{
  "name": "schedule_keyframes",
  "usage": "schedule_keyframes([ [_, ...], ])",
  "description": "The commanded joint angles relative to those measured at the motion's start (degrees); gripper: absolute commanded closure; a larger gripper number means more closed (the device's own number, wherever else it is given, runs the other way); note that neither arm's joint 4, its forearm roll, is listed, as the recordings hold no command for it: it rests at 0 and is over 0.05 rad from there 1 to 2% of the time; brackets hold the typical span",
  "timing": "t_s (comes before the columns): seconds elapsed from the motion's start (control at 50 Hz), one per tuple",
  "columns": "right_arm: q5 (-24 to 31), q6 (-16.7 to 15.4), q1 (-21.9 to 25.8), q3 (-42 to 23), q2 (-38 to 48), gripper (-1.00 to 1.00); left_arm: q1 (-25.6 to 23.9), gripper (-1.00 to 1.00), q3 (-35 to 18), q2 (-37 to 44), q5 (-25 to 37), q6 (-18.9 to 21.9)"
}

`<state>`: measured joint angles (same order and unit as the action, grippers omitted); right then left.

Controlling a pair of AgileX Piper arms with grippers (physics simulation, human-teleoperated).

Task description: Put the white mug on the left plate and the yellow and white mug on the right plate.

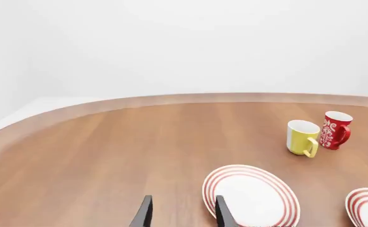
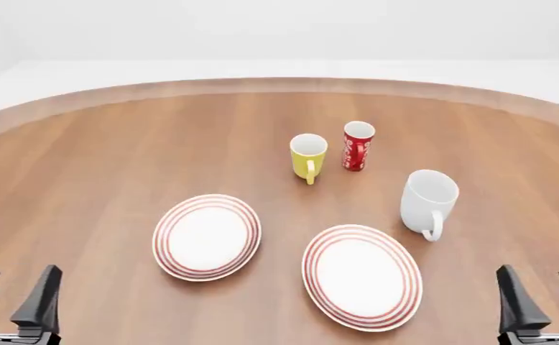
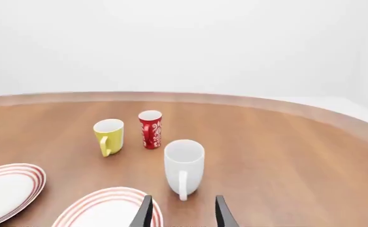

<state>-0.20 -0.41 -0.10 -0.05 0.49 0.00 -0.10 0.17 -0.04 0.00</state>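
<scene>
While both arms sit at the near table edge, the left gripper (image 2: 15,293) and right gripper (image 2: 540,293) show fingers spread, holding nothing. White mug (image 2: 427,201): upright on the wooden table (image 2: 98,165), right of centre, handle toward the near side, just beyond the right plate (image 2: 362,277). Yellow and white mug (image 2: 308,157): upright, farther back, centre, beside a red-and-white cup (image 2: 357,145) on its right. Left plate (image 2: 207,236): near left of centre, bare.
</scene>
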Motion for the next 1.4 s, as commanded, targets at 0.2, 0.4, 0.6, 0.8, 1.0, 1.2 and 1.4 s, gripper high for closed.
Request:
schedule_keyframes([
  [0.2, -1.2, -2.8, -0.1, 0.0, 2.7, -1.0, 0.0, -1.0, -0.1, 0.3, -0.1, 0.0],
  [0.4, -9.7, -4.1, 1.0, -0.2, 12.1, -1.0, 0.0, -1.0, -0.1, 0.3, -0.1, 0.0],
  [0.6, -15.9, -4.2, 1.7, -1.6, 19.8, -1.0, 0.0, -1.0, -0.1, 0.3, -0.1, 0.0],
  [0.8, -27.9, -3.8, 2.1, -2.5, 33.2, -1.0, 0.0, -1.0, -0.1, 0.3, -0.1, 0.0],
  [1.0, -34.9, -2.4, 3.1, -3.3, 42.4, -1.0, 0.0, -1.0, -0.1, 0.3, -0.1, 0.0],
  [1.2, -43.6, -4.1, 3.6, -3.9, 53.4, -1.0, 0.0, -1.0, -0.1, 0.3, -0.1, 0.0],
  [1.4, -48.1, -2.4, 2.2, -4.1, 59.3, -1.0, 0.0, -1.0, -0.1, 0.3, -0.1, 0.0],
])
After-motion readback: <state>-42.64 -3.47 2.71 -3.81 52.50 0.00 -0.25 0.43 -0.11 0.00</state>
